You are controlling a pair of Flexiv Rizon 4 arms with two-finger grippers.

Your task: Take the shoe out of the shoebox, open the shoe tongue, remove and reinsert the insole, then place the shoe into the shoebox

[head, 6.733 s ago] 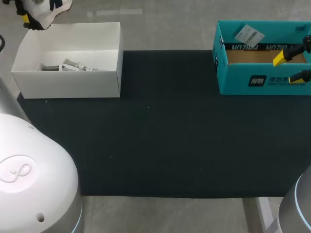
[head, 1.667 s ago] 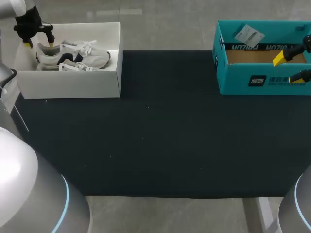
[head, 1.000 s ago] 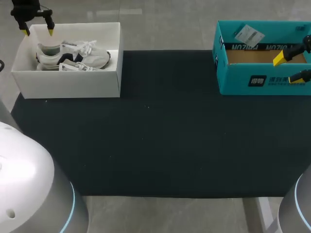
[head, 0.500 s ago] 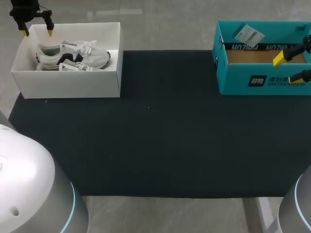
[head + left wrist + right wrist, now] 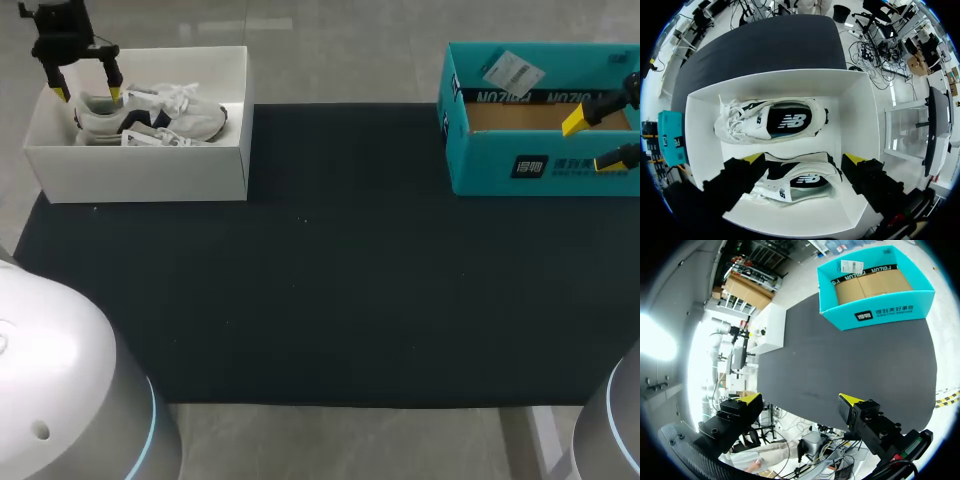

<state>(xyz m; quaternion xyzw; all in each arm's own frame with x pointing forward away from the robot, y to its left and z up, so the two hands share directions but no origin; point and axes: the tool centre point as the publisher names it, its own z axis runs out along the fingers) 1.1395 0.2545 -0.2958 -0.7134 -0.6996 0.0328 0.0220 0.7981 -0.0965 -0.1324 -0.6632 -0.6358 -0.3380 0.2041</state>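
The shoe (image 5: 150,110) lay on its side in the white shoebox (image 5: 140,172) at the far left corner of the counter, heel towards the box's left wall, white laces towards its right. From the left wrist, two shoes showed in the shoebox (image 5: 854,120): one shoe (image 5: 771,120) ahead of the hand, its dark insole facing up, and a second shoe (image 5: 796,183) nearer, lying beneath and between the fingers.

The left hand (image 5: 88,93) hung over the heel end of the box, fingers spread wide, one yellow tip on each side of the heel. Whether either tip touched the shoe, I could not tell. In its own view the left hand (image 5: 804,159) gripped nothing.

A black mat (image 5: 350,280) covered the middle of the counter, the shoebox sitting at its far left corner.

At the far right sat a teal box (image 5: 520,165) with a brown cardboard floor and a white label (image 5: 513,72) on its back rim. The right hand (image 5: 590,142) hovered at that box's right end, fingers apart and empty. Its wrist view showed the right hand (image 5: 800,399) open above the mat (image 5: 840,365), with the teal box (image 5: 880,315) well ahead.
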